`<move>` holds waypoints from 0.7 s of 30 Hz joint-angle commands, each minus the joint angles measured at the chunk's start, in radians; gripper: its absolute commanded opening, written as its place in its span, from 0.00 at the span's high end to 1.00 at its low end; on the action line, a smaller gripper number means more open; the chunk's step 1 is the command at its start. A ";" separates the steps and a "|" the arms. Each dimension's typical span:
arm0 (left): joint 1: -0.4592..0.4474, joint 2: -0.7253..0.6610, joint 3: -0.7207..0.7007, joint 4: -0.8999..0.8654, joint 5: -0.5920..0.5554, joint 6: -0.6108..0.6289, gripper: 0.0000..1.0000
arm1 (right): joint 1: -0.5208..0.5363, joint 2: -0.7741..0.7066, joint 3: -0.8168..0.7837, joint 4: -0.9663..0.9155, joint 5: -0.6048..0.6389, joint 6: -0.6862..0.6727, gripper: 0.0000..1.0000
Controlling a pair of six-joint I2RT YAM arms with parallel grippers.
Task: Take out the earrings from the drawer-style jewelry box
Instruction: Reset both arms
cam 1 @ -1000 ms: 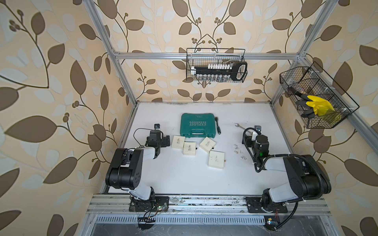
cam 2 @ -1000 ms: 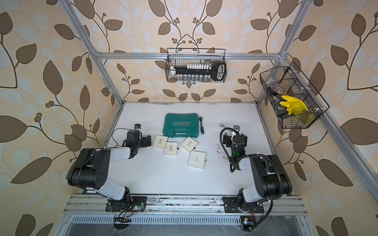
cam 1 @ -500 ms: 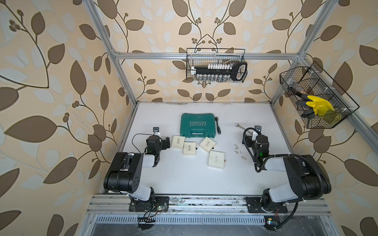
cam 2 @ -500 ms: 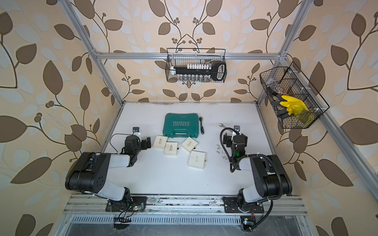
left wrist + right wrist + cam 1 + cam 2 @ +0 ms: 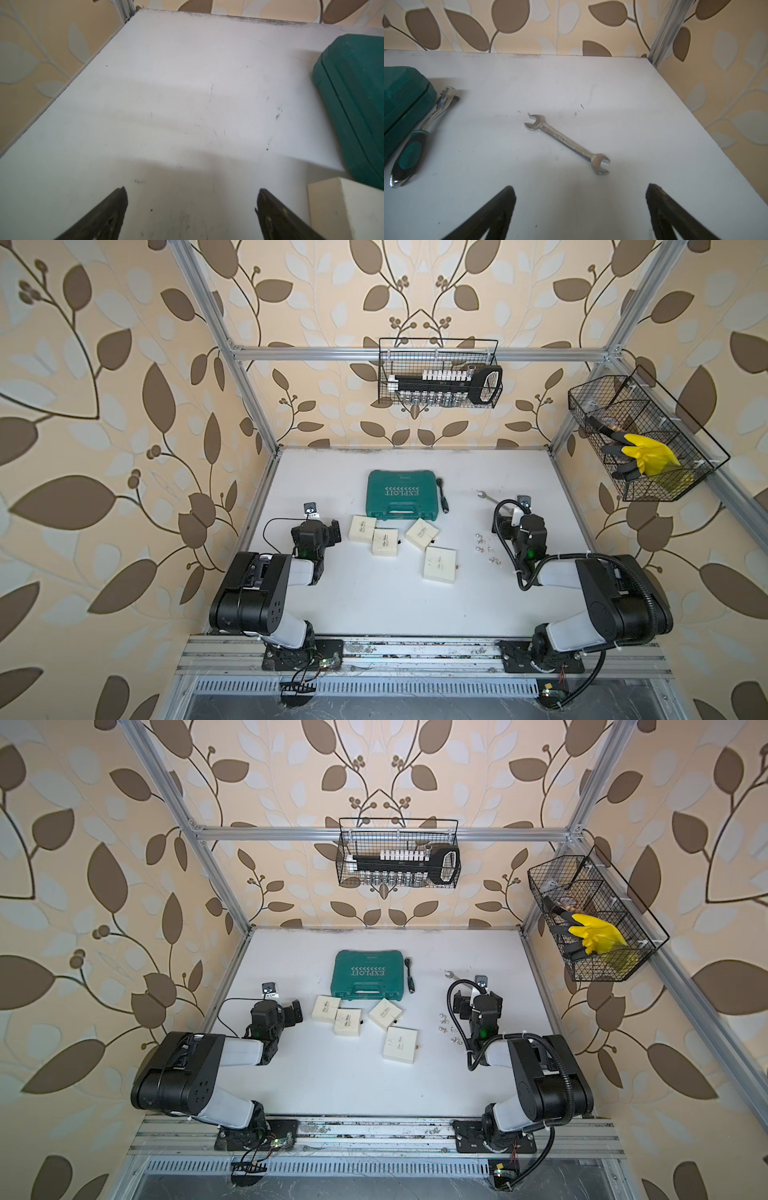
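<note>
Both tools hang released: your left tool [image 5: 192,190] and right tool [image 5: 579,189] each show jaws spread wide, with only bare tabletop [image 5: 374,605] between them.

On your left, the arm has folded back over the last second, drawing its tool a little off the leftmost jewelry box [image 5: 362,529]. That tool now points to 12 o'clock, the back wall, with the box just beside it at 3 o'clock. Your right arm has not moved. With neither tool on a drawer, I judge the extraction done or nearly so.

The earrings [image 5: 480,549] lie as about six tiny silver glints scattered on the open tabletop, outside every box. They sit just beside your right arm's wrist, at roughly 8 o'clock from the right tool and behind its fingertips, so the right wrist view misses them. From the left tool they are well apart at 3 o'clock, beyond the boxes.

Nearest them, at 9 o'clock, is another jewelry box [image 5: 439,564], one of four, all apparently shut. The green case [image 5: 399,497] is at 11 o'clock and the wrench [image 5: 566,143] at 12, ahead of the right tool.
</note>
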 commanded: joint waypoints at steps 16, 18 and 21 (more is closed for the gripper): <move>-0.016 -0.017 0.021 0.021 -0.010 0.018 0.01 | -0.007 0.006 -0.001 0.017 -0.013 0.000 0.00; -0.015 -0.017 0.021 0.021 -0.010 0.017 0.01 | -0.006 0.006 -0.001 0.017 -0.013 0.000 0.00; -0.016 -0.017 0.022 0.021 -0.010 0.018 0.01 | -0.006 0.006 -0.001 0.017 -0.013 0.001 0.00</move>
